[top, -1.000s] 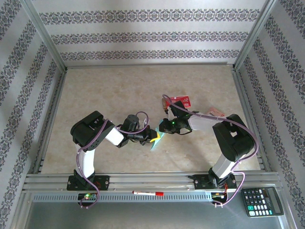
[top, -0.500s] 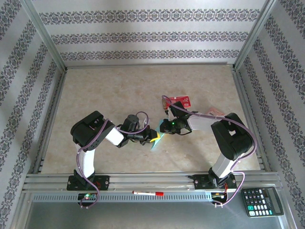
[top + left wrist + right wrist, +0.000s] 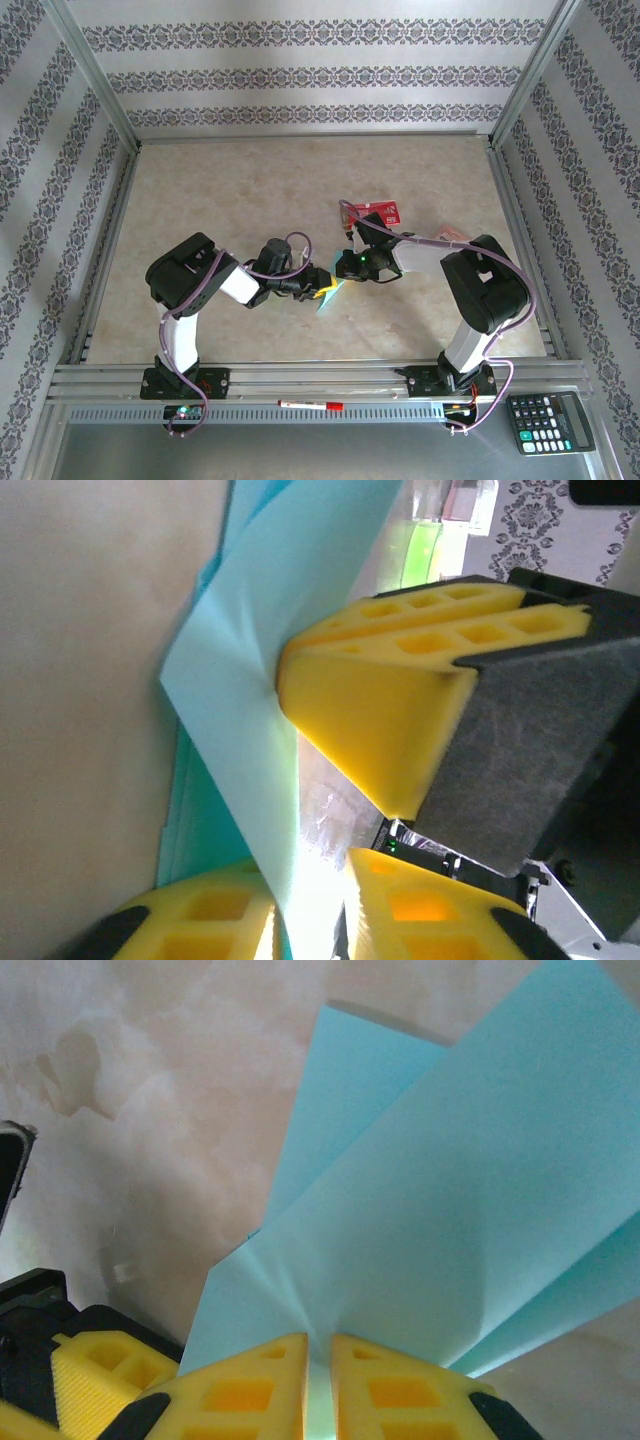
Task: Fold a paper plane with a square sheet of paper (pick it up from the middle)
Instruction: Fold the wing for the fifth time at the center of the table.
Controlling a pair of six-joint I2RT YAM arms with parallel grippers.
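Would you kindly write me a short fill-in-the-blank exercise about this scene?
The right gripper is pinched shut on the thin ____ paper sheet.
The red rectangular packet lies on the table beyond the ____ arm.
Outside the table's near right corner sits a black ____.
Missing: light-blue; right; calculator.

Soft, even light fills the overhead view, sharp, shadows faint. Beside the left end effector, glare whitens the square sheet of paper; near pads blur slightly.
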